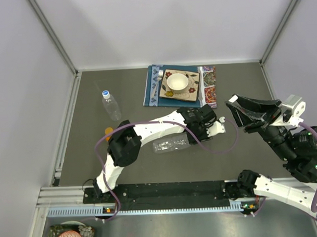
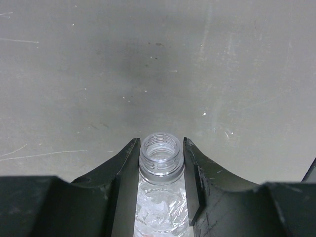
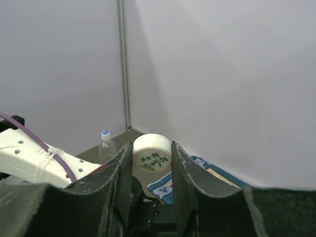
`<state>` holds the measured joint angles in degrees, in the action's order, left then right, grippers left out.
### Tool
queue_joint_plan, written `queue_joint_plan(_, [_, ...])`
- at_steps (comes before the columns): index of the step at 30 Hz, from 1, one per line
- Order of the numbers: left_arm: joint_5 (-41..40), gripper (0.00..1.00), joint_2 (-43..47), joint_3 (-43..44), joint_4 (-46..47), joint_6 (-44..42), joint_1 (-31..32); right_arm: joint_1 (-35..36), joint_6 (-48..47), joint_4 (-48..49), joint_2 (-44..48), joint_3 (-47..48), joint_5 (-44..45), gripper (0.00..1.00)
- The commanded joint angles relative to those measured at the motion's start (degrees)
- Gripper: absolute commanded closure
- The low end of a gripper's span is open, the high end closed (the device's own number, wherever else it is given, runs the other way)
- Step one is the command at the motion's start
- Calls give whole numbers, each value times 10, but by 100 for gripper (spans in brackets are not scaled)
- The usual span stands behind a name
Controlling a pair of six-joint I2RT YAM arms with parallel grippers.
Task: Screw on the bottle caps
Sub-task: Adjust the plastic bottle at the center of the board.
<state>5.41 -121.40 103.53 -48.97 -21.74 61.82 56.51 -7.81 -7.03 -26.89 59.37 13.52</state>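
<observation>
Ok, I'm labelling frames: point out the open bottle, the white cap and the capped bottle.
open bottle (image 2: 160, 153), left wrist view, threaded neck
white cap (image 3: 151, 157), right wrist view, printed face
capped bottle (image 1: 112, 107), top external view, clear body

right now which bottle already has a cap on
The clear bottle at far left: blue-and-white cap on. The bottle in the left gripper has a bare neck.

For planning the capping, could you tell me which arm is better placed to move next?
Right: the right hand grips a white cap; the left hand holds the uncapped bottle by its neck.
</observation>
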Motion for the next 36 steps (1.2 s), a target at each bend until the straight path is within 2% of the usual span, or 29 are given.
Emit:
queue_joint_plan(1, [21, 100, 4, 3, 19, 2, 2, 5, 7, -1, -1, 7, 14, 85])
queue_joint_plan(3, [22, 100, -1, -7, 24, 2, 7, 5, 8, 1, -5, 5, 19, 85])
queue_joint_plan(5, [25, 95, -1, -14, 25, -1, 10, 6, 13, -1, -7, 3, 24, 85])
queue_joint_plan(11, [14, 75, -1, -42, 25, -2, 22, 6, 31, 0, -29, 2, 26, 86])
queue_joint_plan(16, [10, 72, 5, -66, 45, 2, 28, 6, 39, 0, -45, 8, 21, 87])
queue_joint_plan(19, [10, 59, 14, -84, 60, 1, 32, 5, 46, -1, -46, 7, 23, 87])
queue_joint_plan(22, [7, 32, 32, -107, 84, 4, 33, 5, 51, 0, -48, 5, 23, 87])
queue_joint_plan(28, [-15, 11, 79, -140, 118, 16, 35, 5, 55, -3, -51, 9, 24, 87])
queue_joint_plan(36, [-43, 4, 142, -122, 91, 20, 34, 6, 57, -19, -51, 21, 27, 87])
